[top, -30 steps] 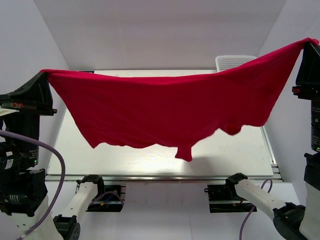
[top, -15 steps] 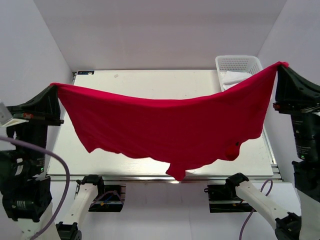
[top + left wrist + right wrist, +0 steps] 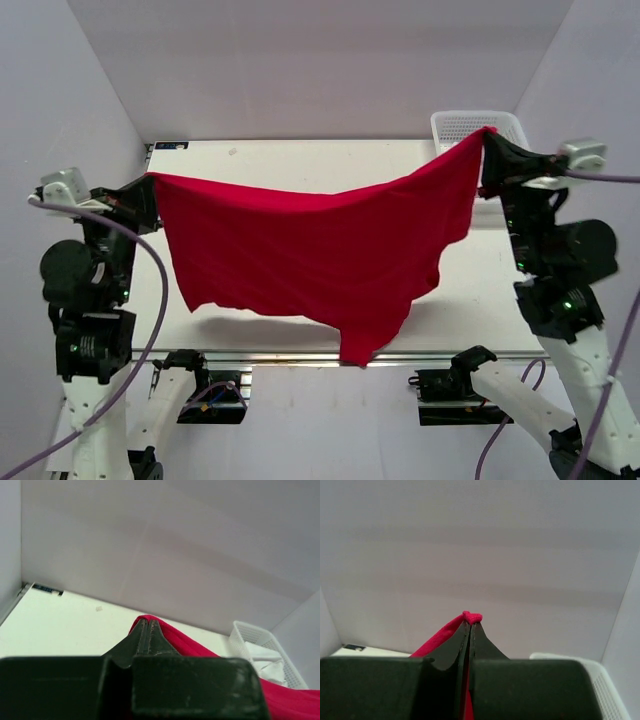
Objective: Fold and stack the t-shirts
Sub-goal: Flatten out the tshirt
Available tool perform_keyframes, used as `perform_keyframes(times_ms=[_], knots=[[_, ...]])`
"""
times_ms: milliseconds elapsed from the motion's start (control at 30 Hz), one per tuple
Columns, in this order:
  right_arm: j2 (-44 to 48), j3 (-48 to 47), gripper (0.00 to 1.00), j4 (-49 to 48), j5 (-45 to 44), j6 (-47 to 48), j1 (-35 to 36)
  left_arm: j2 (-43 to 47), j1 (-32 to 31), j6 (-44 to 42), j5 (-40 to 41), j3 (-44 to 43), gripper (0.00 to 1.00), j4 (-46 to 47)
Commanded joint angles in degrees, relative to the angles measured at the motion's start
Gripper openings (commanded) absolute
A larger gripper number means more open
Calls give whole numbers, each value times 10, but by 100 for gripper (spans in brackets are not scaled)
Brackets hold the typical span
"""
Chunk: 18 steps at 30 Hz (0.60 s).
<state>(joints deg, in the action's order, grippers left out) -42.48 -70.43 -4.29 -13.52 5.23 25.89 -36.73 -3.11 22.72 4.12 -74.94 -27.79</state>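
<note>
A bright red t-shirt (image 3: 310,250) hangs spread in the air above the white table (image 3: 300,160), held by two corners and sagging in the middle, its lowest tip near the front edge. My left gripper (image 3: 150,180) is shut on its left corner; in the left wrist view the gripper (image 3: 145,621) pinches the red cloth (image 3: 190,645). My right gripper (image 3: 487,133) is shut on its right corner, held higher; in the right wrist view the gripper (image 3: 471,622) has a red tuft (image 3: 472,616) poking out above it.
A white mesh basket (image 3: 455,124) with white cloth in it stands at the table's back right, partly behind the shirt; it also shows in the left wrist view (image 3: 250,637). Pale walls close in the back and both sides.
Both arms have come down and inward with the shirt. The span between the grippers has narrowed and the shirt sags lower, toward the table's front edge.
</note>
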Motion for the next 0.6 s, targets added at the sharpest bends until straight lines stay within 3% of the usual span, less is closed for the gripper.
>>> perform_keyframes(times_ms=[0,567], knots=[[-20,27,0,-86,-50,-1,-2,-17,1,11,24,28,0,38],[-231,32,0,-165,-139,13,-2,-156,1,11,76,125,0,144]])
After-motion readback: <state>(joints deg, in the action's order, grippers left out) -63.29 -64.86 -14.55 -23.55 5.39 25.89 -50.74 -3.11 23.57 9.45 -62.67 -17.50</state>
